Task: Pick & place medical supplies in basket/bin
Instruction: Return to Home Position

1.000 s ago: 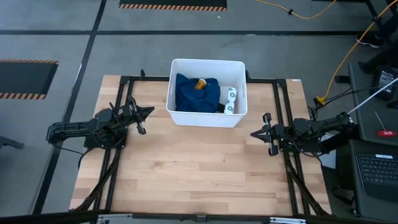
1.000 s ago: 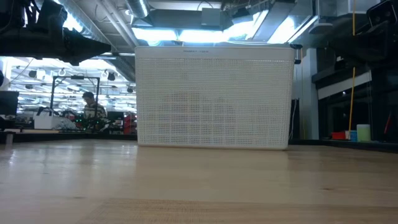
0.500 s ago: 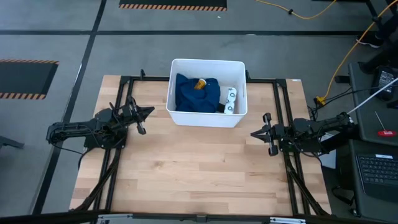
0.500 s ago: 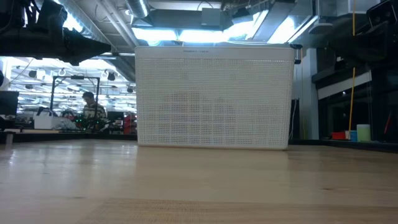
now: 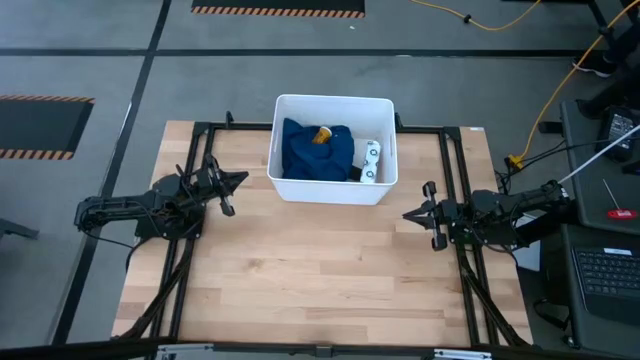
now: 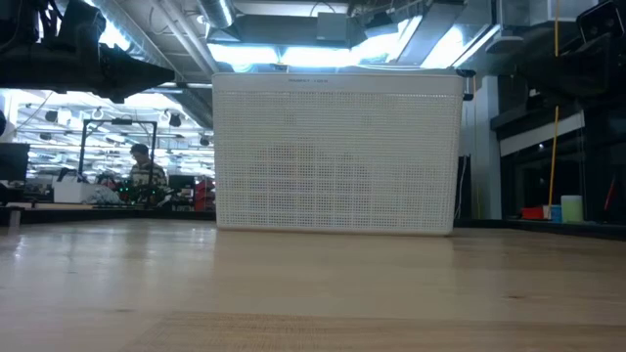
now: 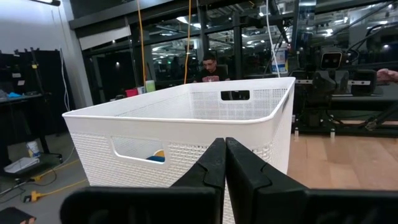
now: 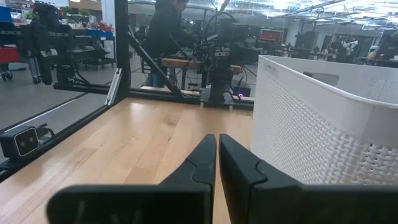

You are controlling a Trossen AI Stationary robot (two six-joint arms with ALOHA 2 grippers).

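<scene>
1. Left gripper: fingers pressed together, nothing between them. In the left wrist view the two dark fingers meet in a closed point.
2. It hangs over the table's left side, tip aimed at the white bin, near the bin's left wall but apart from it.
3. Right gripper: fingers likewise together and empty, confirmed in the right wrist view. It sits over the table's right side, just past the bin's front right corner, not touching.
4. Bin stands upright at the far middle of the wooden table, with perforated walls and a handle slot.
5. Inside the bin, the dark blue cloth fills the left and middle.
6. The orange bottle lies on the cloth toward the far wall.
7. The white printed packet is wedged along the right wall beside the cloth.
8. Beyond the table, a person is seated behind the bin.
</scene>
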